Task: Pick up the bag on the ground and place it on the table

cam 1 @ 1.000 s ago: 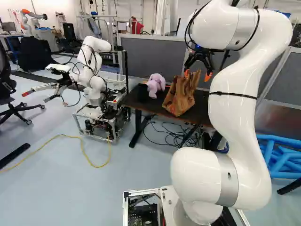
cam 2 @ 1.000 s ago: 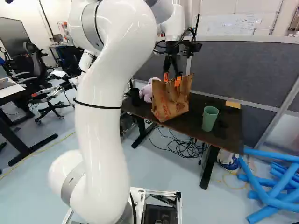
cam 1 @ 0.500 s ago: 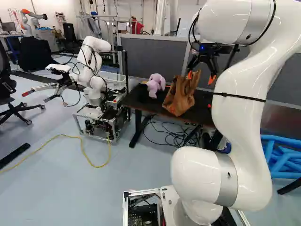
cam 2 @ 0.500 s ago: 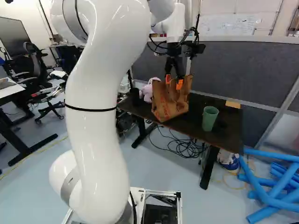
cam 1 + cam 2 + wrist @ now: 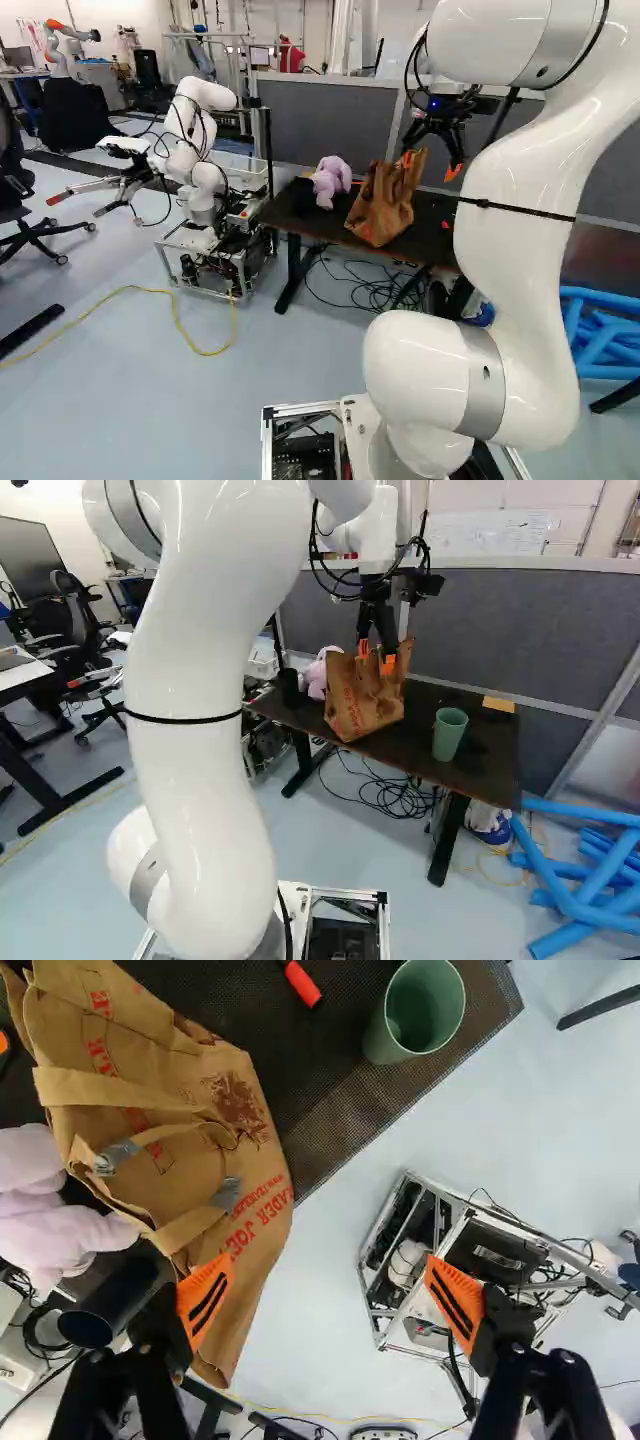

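In the left base view my gripper [image 5: 431, 166] hangs just above and to the right of the upper edge of the brown bag [image 5: 382, 205]. The bag stands upright on the dark table [image 5: 405, 755], its top crumpled. Seen from the wrist, the gripper [image 5: 330, 1305] is open with nothing held between its fingers. One orange pad [image 5: 205, 1300] overlaps the side of the bag [image 5: 190, 1130]; whether it touches is not clear. The other finger is over the floor in that view. Both handles of the bag are free of the fingers.
A pink plush toy [image 5: 331, 180] and a black cup [image 5: 100, 1315] are beside the bag. The table also bears a green cup [image 5: 449, 734], a small red object [image 5: 302, 984] and a cardboard piece [image 5: 498, 704]. Another robot [image 5: 200, 150] stands left; a grey partition [image 5: 540, 630] rises behind.
The arm has drawn the open gripper a little to the right in the left base view. The bag has kept its place on the table, and the base has not moved.
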Controlling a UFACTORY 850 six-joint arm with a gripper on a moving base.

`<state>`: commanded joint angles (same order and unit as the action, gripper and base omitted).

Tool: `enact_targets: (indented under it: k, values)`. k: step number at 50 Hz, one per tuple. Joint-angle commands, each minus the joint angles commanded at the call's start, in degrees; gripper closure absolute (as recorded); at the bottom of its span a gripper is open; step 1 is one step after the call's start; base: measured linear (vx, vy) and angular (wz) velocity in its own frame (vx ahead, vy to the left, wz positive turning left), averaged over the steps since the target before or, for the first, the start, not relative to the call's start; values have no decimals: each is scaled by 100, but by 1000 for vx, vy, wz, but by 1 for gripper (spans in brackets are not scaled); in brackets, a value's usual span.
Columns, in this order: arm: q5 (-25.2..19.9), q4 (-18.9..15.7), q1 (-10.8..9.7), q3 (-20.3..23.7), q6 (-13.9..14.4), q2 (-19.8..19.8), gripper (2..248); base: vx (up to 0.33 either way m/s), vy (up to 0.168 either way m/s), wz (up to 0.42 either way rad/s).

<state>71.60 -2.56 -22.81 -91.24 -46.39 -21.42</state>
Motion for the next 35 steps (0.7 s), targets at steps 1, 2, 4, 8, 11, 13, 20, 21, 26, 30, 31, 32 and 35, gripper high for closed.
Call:
enact_targets:
  k: [1,2,4,8,11,13,20,21,26,30,31,32,35]
  values:
    - [-2,0,0,1,0,0,3,0,0,0]
    - [-3,0,0,1,0,1,3,0,0,0]
    - [-5,0,0,1,0,1,3,0,0,0]
    - [-5,0,0,1,0,1,3,0,0,0]
    - [-5,0,0,1,0,1,3,0,0,0]
    - [-5,0,0,1,0,1,3,0,0,0]
    - [-5,0,0,1,0,1,3,0,0,0]
    - [-5,0,0,1,0,1,3,0,0,0]
    - [-5,0,0,1,0,1,3,0,0,0]
    - [-5,0,0,1,0,1,3,0,0,0]
    - [-5,0,0,1,0,1,3,0,0,0]
    - [-5,0,0,1,0,1,3,6,-13,-41]
    - [-5,0,0,1,0,1,3,-13,-3,-35]
